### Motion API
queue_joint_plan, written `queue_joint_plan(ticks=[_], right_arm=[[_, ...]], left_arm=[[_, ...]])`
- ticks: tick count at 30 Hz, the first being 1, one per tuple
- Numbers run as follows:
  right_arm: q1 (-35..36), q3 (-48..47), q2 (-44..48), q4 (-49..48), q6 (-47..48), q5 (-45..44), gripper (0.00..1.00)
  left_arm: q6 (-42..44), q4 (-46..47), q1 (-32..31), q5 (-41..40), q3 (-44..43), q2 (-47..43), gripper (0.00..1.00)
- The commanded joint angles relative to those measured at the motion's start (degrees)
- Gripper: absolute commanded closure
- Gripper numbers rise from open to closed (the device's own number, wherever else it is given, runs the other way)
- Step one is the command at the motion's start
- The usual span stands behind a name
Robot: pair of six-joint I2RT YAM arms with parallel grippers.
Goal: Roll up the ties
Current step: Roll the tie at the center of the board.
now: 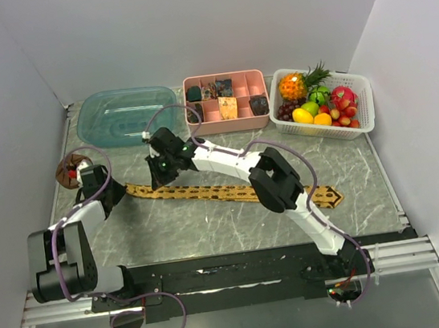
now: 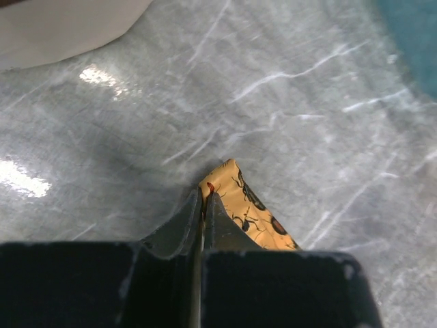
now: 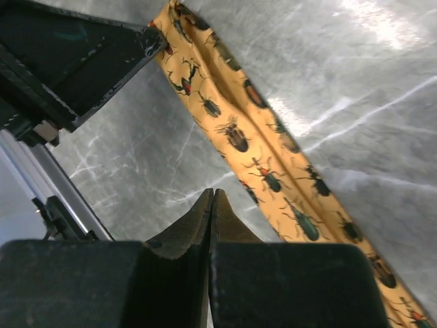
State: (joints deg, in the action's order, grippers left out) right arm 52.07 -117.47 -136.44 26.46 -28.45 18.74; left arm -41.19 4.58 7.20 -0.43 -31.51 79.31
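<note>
The tie [image 1: 215, 193] is golden-yellow with a dark pattern, which shows close up as beetles. It lies flat across the grey marble table, its wide pointed end at the right. My left gripper [image 1: 117, 195] is at its narrow left end. In the left wrist view the gripper [image 2: 205, 195] is shut on the tie's end [image 2: 249, 208]. My right gripper [image 1: 160, 178] hangs over the tie a little right of the left gripper. In the right wrist view it [image 3: 212, 193] is shut and empty, just beside the tie [image 3: 273, 157].
A teal tub [image 1: 124, 116], a pink compartment tray [image 1: 228, 118] with small fabric bundles, and a white basket [image 1: 363, 117] of toy fruit stand along the back. A small brown object [image 1: 70, 169] sits at the far left. White walls close in both sides.
</note>
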Motion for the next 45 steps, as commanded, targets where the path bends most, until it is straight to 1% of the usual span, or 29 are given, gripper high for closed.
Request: queue_joint_plan(ticks=[1,5,8,9,11,12,15,17,19,23,30,34,36,40,45], right_arm=[[1.2,-4.1,-0.7,-0.6,1.6,-2.8,1.0],[1.6,-4.1,-1.3,-1.9,1.5,-3.2,1.0],[1.7,-5.0,-2.3,-1.9,1.3,-3.4,1.0],[1.8,-5.3,-2.8,-1.8,1.2,-3.8,1.0],[1.8,-5.3,-2.9,-1.8,1.2,-3.9,1.0],[1.9,-5.3,-2.7,-1.8,1.1,-4.1,1.0],[1.9,-4.4,-2.3,-1.7,1.2,-5.1,1.0],[1.9,-3.2,-1.7,-1.7,1.3,-6.1,1.0],[1.9,-1.4,-0.8,-2.2,1.4,-6.5,1.0],[1.9,2.0,1.2,-3.0,1.7,-7.4,1.0],[1.5,7.6,6.5,-3.6,2.9,-8.6,1.0],[0.8,10.9,9.8,-4.5,2.6,-8.3,1.0],[0.5,12.5,11.5,-5.0,2.7,-8.3,1.0],[0.5,12.7,12.2,-5.1,2.7,-8.4,1.0],[0.5,10.1,8.8,-2.7,2.7,-9.4,1.0]], left_arm=[[0.0,3.2,0.3,2.4,0.3,-2.9,0.96],[0.1,3.3,0.3,2.6,0.3,-3.8,0.96],[0.3,2.5,0.3,2.4,0.3,-4.3,0.91],[0.4,2.1,0.2,2.1,0.1,-4.5,0.84],[0.4,1.3,0.2,2.1,0.3,-5.0,0.72],[0.4,1.0,0.3,1.7,0.5,-5.3,0.63],[0.1,-1.0,0.2,0.7,0.7,-6.4,0.52],[0.0,-1.8,0.2,0.6,0.6,-7.3,0.48],[0.0,-2.3,0.3,-1.0,0.4,-7.9,0.47],[1.6,-1.4,0.3,-1.6,-0.3,-7.3,0.46],[4.3,0.7,0.3,-0.8,-3.3,-3.6,0.43],[5.6,-0.5,0.3,-2.4,-6.0,-0.3,0.44],[6.2,0.6,0.3,-1.7,-6.5,1.3,0.45],[6.4,2.5,0.2,0.0,-6.7,4.2,0.47],[5.9,1.8,0.3,-0.1,-7.2,4.5,0.49]])
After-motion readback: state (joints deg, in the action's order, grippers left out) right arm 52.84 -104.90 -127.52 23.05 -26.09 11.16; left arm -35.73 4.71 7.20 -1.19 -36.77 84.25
